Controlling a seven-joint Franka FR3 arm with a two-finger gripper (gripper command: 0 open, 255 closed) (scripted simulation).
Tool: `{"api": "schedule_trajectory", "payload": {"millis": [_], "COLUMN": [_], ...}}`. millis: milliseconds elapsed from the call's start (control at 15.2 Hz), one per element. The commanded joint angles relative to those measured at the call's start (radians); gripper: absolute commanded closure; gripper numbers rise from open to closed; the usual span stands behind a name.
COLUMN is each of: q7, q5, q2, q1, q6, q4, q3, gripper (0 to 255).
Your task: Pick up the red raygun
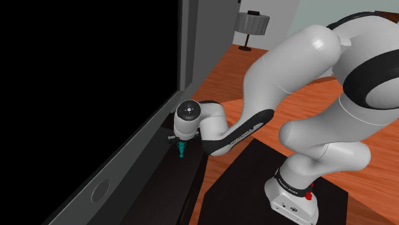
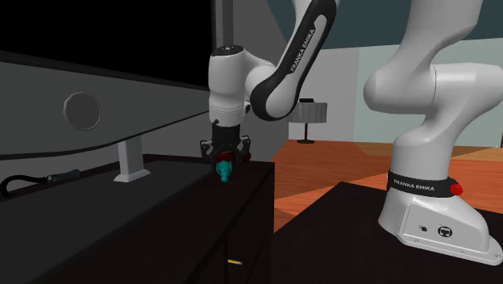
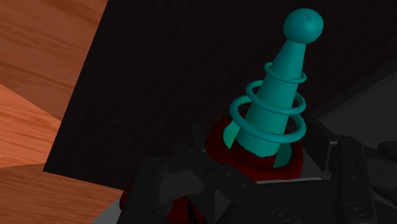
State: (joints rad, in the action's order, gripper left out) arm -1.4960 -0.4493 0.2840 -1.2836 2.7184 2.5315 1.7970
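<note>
- Wrist view: you have the raygun (image 3: 273,108) between the open fingers of the gripper (image 3: 261,175). Its dark red body sits between the two black fingers. Its teal barrel, ringed by a teal coil and tipped with a round ball, points away from the hand.
- Past the barrel you see the dark top of a cabinet (image 3: 159,76). Orange wood floor (image 3: 44,51) shows beyond the cabinet's edge.
- In the second exterior view, the gripper hangs straight down from the white arm (image 2: 274,73) over the far right end of the cabinet top. The raygun's barrel lies roughly level along that top.
- You cannot tell from any view whether the ball at the tip touches the cabinet or sits just above it.
- A television (image 2: 121,113) stands on the same cabinet, to the left of the gripper in the second exterior view. Its grey foot (image 2: 131,169) is near the raygun but apart from it.
- In the shoulder view, the gripper is just beside the television's lower right corner, on the right of the big black screen. The teal barrel pokes out below the wrist, over the dark cabinet top.
- The black stand (image 1: 256,185) with the arm's white base on it is at the shoulder view's lower right, well apart from the raygun. A strip of floor runs between stand and cabinet.
- A lamp (image 1: 250,24) with a grey shade stands far back in the room.
</note>
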Motion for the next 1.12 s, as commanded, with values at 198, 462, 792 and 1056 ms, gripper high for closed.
{"api": "schedule_trajectory", "payload": {"millis": [198,462,792,1056], "q7": [-0.020,0.009,0.120,0.163], "q5": [-0.060,-0.049,0.073,0.118], "q2": [-0.064,-0.080,-0.020,0.006], "q1": [0.169,0.404,0.591,0.643], "q6": [-0.069,-0.124,-0.166,-0.187], "q4": [-0.008,-0.015,-0.021,-0.026], "q3": [-0.174,-0.407,-0.587,-0.639], "gripper": [255,255,255,255]}}
